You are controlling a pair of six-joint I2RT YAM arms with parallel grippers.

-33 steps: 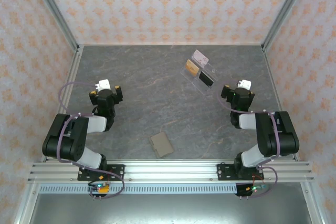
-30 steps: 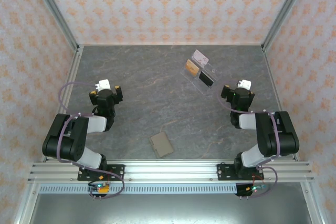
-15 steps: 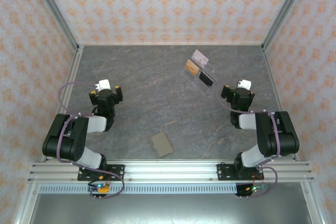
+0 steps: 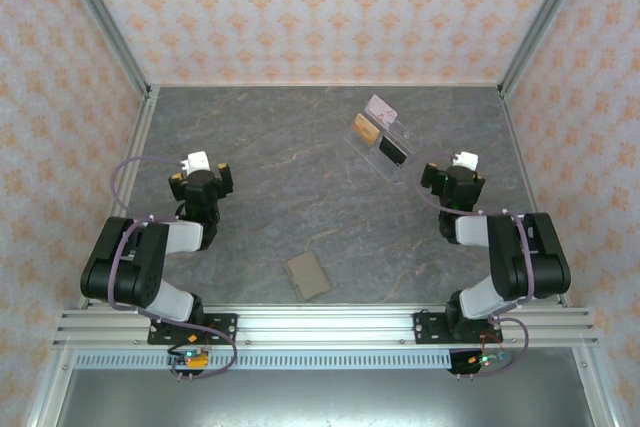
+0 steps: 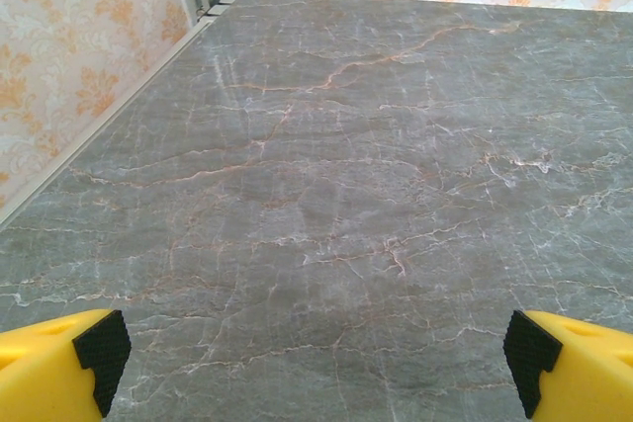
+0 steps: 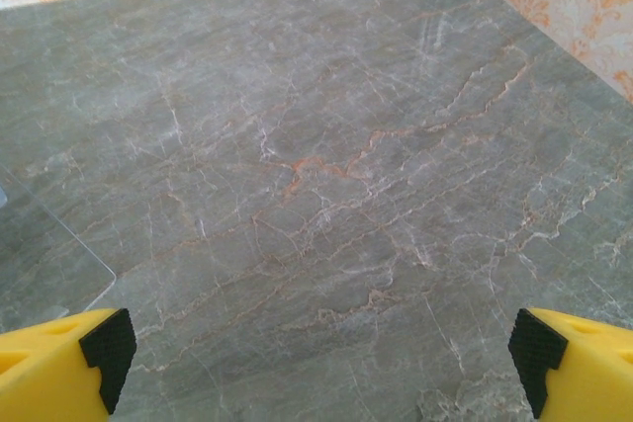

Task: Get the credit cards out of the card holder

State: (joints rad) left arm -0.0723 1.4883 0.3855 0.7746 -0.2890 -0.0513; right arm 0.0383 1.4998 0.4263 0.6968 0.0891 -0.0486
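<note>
Seen: card holder (image 4: 307, 276) open, three cards in view.
Look: flat, see-through, towards the back right.
Claws: left gripper (image 5: 316, 355), right gripper (image 6: 315, 353) spread wide, empty.

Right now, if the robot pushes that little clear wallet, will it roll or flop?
The card holder lies flat on the table, so it would probably slide, not roll. It looks thin and small, so it is likely light. It seems open, so it might flop shut if lifted by one edge.

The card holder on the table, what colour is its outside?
The card holder is clear, see-through plastic, seen best in the top external view.
</note>
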